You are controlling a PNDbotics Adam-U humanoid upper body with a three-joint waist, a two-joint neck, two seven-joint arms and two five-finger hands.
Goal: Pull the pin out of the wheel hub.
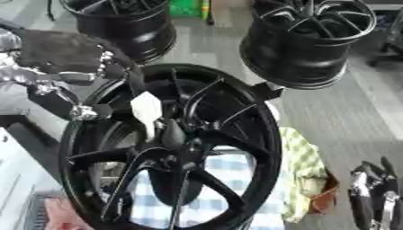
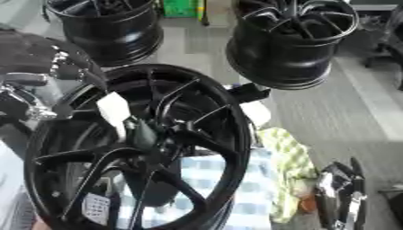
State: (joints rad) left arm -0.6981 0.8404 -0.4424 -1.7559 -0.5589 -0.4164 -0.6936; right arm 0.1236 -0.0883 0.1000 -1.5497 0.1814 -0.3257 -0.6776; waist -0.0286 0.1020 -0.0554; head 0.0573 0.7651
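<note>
1. The pin [image 1: 148, 110] shows as a pale, whitish piece in the left-centre of the frame, standing among the spokes just above the hub centre [image 1: 175, 134] of the black wheel [image 1: 260, 134]; its long axis runs roughly up and down in the picture, narrowing toward the hub.
2. The left hand [image 1: 59, 54] sits at the upper left, on the wheel's upper-left rim, so the pin lies down and to the right of it, near but apart. Its fingers look curled over the rim, not around the pin.
3. The right hand [image 2: 338, 193] rests at the lower right, well apart from the pin; whether its fingers are spread or closed cannot be told. The left hand is clearly the nearer.
4. Spokes crowd the pin on both sides; the open way out seems to be along its axis, away from the hub.
5. Beyond lie a checked cloth [image 1: 228, 168], a yellow-green cloth [image 1: 303, 170], and two more black wheels [image 1: 311, 38] at the top.
</note>
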